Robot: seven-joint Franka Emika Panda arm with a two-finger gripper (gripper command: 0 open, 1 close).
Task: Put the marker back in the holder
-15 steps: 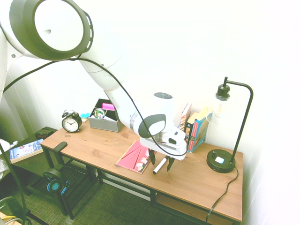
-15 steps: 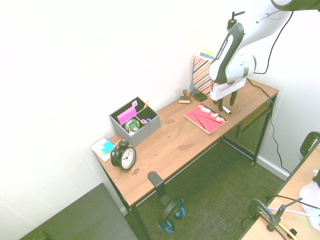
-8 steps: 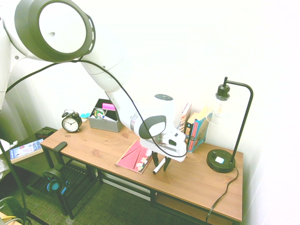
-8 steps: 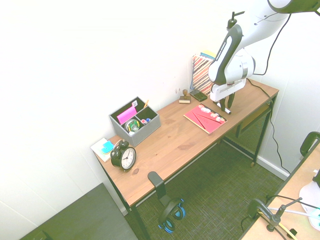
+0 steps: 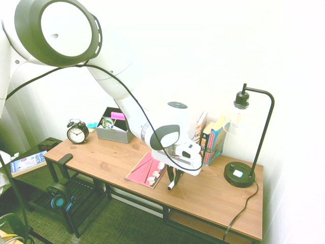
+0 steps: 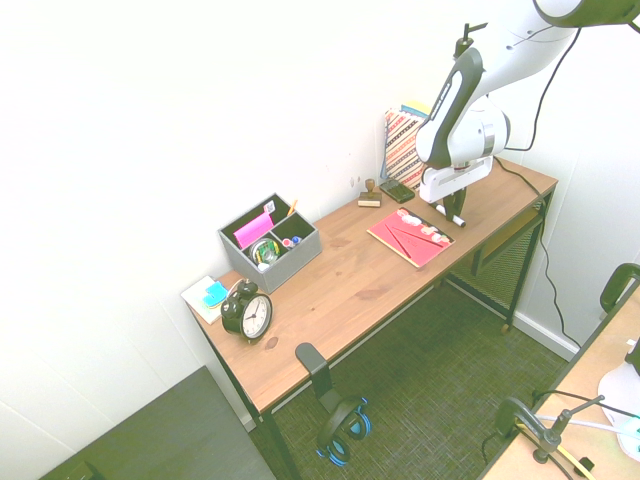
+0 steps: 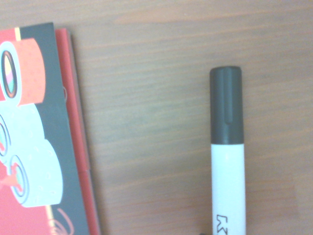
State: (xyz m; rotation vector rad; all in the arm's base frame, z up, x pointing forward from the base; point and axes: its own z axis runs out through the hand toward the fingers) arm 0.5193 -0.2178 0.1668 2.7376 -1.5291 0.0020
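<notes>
We saw the two-finger gripper (image 5: 174, 184) closed around the slim white-barrelled, black-capped marker (image 7: 228, 161), beside the red booklet (image 6: 410, 238) on the brown wooden bench (image 6: 330, 290).

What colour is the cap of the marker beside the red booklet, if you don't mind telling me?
The cap is black, shown best in the wrist view.

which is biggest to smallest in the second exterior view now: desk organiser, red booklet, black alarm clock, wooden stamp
1. desk organiser
2. red booklet
3. black alarm clock
4. wooden stamp
</notes>
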